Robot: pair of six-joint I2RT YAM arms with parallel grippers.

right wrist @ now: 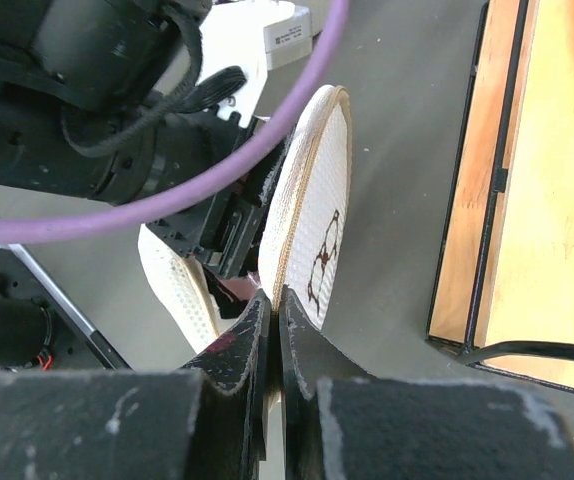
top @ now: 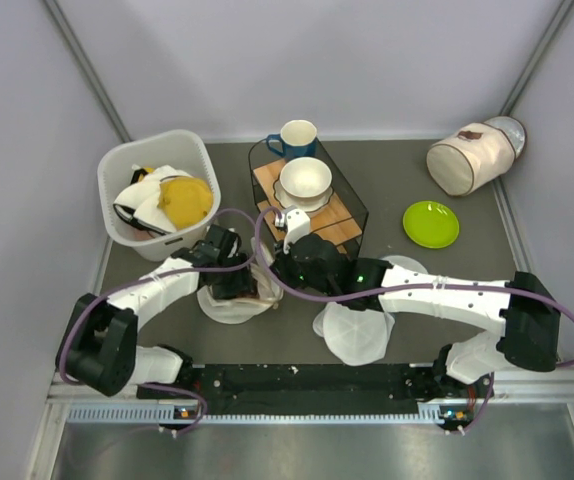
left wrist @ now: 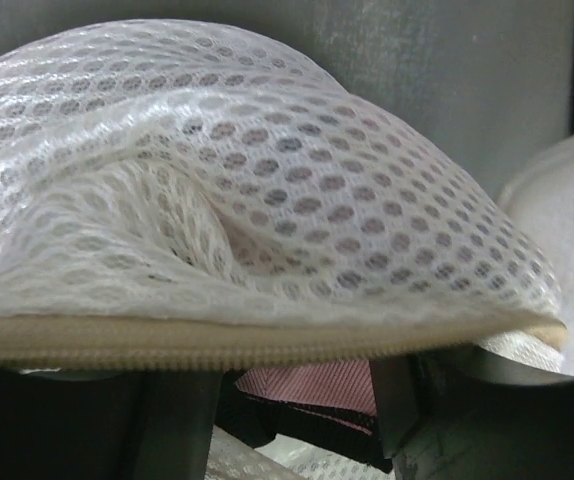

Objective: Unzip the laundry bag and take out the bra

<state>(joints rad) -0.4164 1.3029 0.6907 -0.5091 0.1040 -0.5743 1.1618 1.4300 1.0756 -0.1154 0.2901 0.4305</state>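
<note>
The laundry bag [top: 229, 308] lies unzipped at the table's centre-left, its cream mesh top flap [left wrist: 267, 200] lifted over the zip rim [left wrist: 267, 345]. My right gripper [right wrist: 275, 305] is shut on that rim and holds the flap [right wrist: 317, 210], with its dark eyeglasses mark, up on edge. The right gripper [top: 277, 270] meets the bag from the right. Under the flap the pink bra [left wrist: 312, 385] with dark edging lies between the spread fingers of my left gripper [left wrist: 292, 410], whose jaws stand apart inside the bag's mouth. The left gripper [top: 231, 280] sits over the bag.
A white basket [top: 117, 175] holding a yellow cloth stands at the back left. A wire rack [top: 352, 195] with a wooden board, a white cup and a blue mug [top: 297, 138] is just behind the grippers. White translucent discs [top: 355, 330], a green plate [top: 431, 224] and a cylinder bag [top: 472, 155] lie to the right.
</note>
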